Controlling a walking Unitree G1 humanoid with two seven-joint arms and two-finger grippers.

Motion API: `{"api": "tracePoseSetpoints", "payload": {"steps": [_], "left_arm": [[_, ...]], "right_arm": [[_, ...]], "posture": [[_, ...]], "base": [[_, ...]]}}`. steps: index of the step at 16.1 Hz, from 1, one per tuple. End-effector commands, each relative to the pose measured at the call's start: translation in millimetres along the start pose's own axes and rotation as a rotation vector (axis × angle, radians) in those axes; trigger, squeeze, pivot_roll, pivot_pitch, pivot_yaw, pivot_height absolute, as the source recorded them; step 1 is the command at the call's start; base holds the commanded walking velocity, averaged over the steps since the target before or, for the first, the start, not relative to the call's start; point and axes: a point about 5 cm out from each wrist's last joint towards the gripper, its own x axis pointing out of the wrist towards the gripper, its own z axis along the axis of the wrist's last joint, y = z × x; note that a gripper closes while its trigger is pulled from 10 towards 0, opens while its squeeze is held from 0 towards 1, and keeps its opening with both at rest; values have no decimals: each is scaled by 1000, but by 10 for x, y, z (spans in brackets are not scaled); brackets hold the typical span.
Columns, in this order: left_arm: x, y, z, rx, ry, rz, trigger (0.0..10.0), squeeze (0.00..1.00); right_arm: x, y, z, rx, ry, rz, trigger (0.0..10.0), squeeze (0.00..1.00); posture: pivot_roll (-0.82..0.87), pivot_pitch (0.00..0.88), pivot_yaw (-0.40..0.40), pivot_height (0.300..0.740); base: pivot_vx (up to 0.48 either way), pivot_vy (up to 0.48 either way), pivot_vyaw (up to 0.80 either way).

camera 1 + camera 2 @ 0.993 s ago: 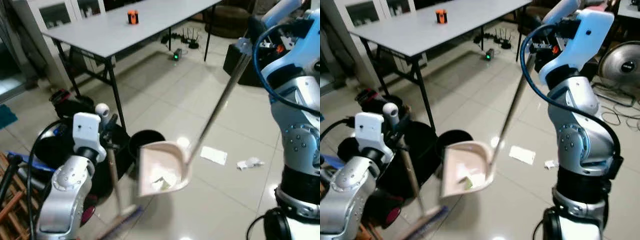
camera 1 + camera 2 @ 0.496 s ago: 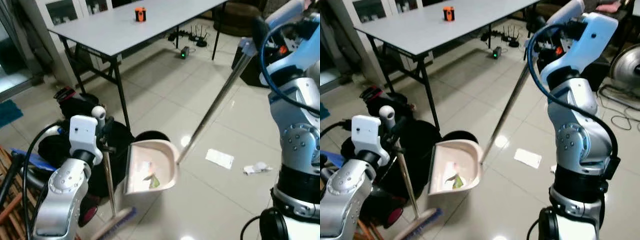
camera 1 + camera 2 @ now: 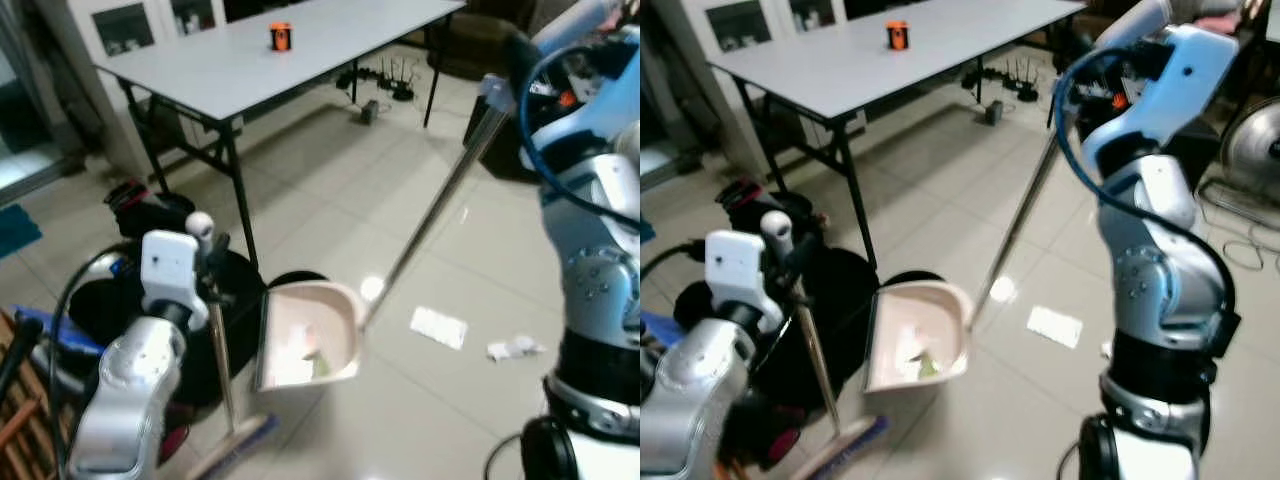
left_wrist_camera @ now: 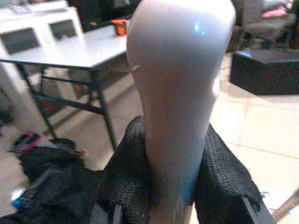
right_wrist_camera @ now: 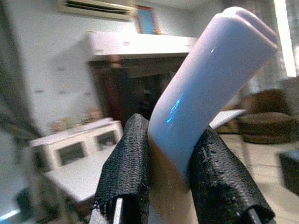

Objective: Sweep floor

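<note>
Beige dustpan (image 3: pixel 305 340) w/ scraps, right jaws clamped on its handle (image 5: pixel 205 88); left jaws on broom (image 4: pixel 177 93)

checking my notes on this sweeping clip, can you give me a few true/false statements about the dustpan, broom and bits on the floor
1. The dustpan holds scraps. True.
2. The left gripper is open. False: it is shut on the broom handle.
3. Paper scraps lie on the floor. True.
4. The orange object sits on the floor. False: it is on the grey table.
5. The right gripper grips the dustpan handle. True.
</note>
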Motion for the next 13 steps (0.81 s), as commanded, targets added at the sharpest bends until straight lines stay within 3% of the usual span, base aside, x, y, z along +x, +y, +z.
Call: {"api": "tracePoseSetpoints", "payload": {"steps": [1, 13], "left_arm": [[-13, 23, 72, 6, -33, 1, 10000, 0], [-19, 25, 76, 12, -36, -14, 10000, 0]], "right_arm": [[18, 19, 130, 6, -73, 6, 10000, 0], [20, 35, 103, -14, -68, 14, 10000, 0]], "posture": [[44, 0, 28, 740], [44, 0, 31, 740]], "base": [[352, 0, 0], [387, 0, 0]]}}
